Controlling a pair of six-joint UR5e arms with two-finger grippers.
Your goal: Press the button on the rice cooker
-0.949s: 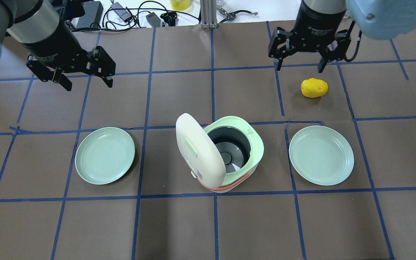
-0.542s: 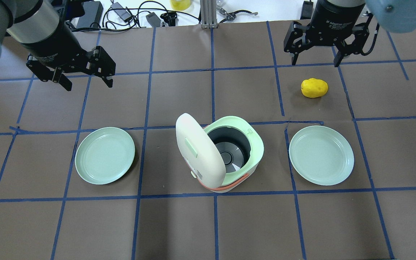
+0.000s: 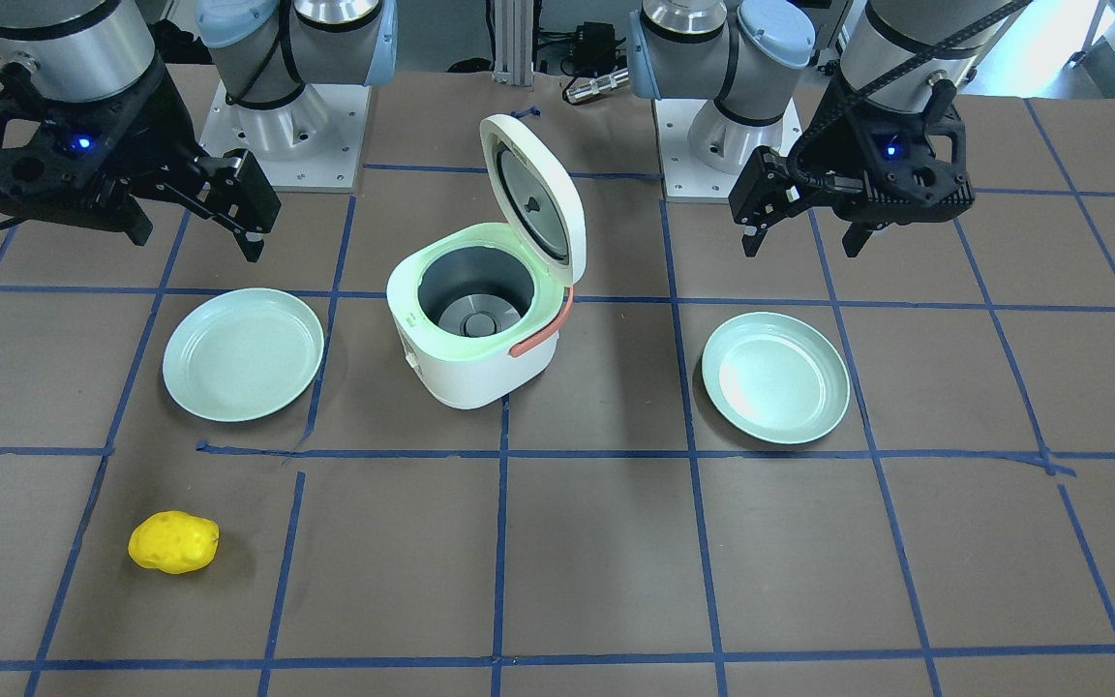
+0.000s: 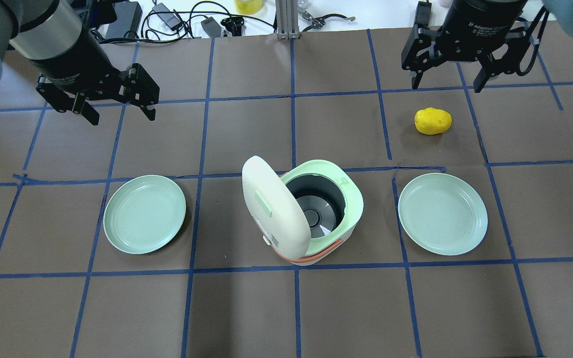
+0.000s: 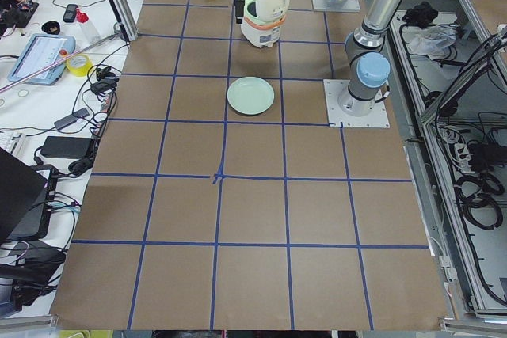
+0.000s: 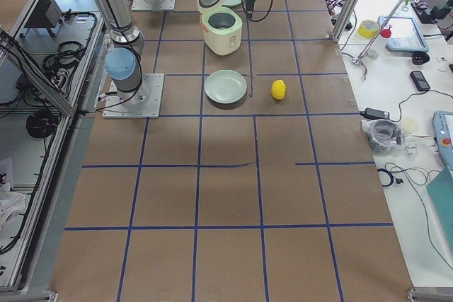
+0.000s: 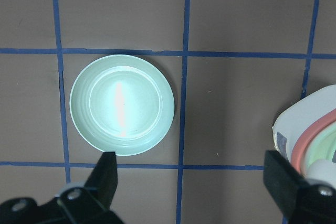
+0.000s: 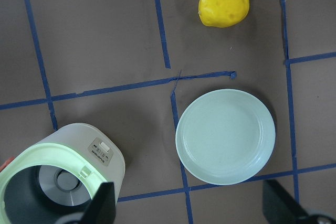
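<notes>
The white and pale green rice cooker (image 4: pixel 334 226) stands mid-table with its lid (image 4: pixel 271 209) up and its pot empty. Its small control panel (image 8: pixel 101 151) faces away from the robot and shows in the right wrist view. The cooker also shows in the front view (image 3: pixel 466 363). My left gripper (image 4: pixel 121 117) is open and empty, hovering far left of the cooker; it also shows in the front view (image 3: pixel 799 250). My right gripper (image 4: pixel 446 87) is open and empty, high at the far right beyond the cooker; it also shows in the front view (image 3: pixel 197 247).
A yellow potato-like toy (image 4: pixel 432 121) lies below the right gripper. One pale green plate (image 4: pixel 144 214) sits left of the cooker and another (image 4: pixel 442 214) sits right of it. Cables and chargers (image 4: pixel 167 17) lie past the table's far edge.
My right gripper has moved up and to the right in the overhead view, away from the potato toy and toward the table's far edge. The left gripper has not moved.
</notes>
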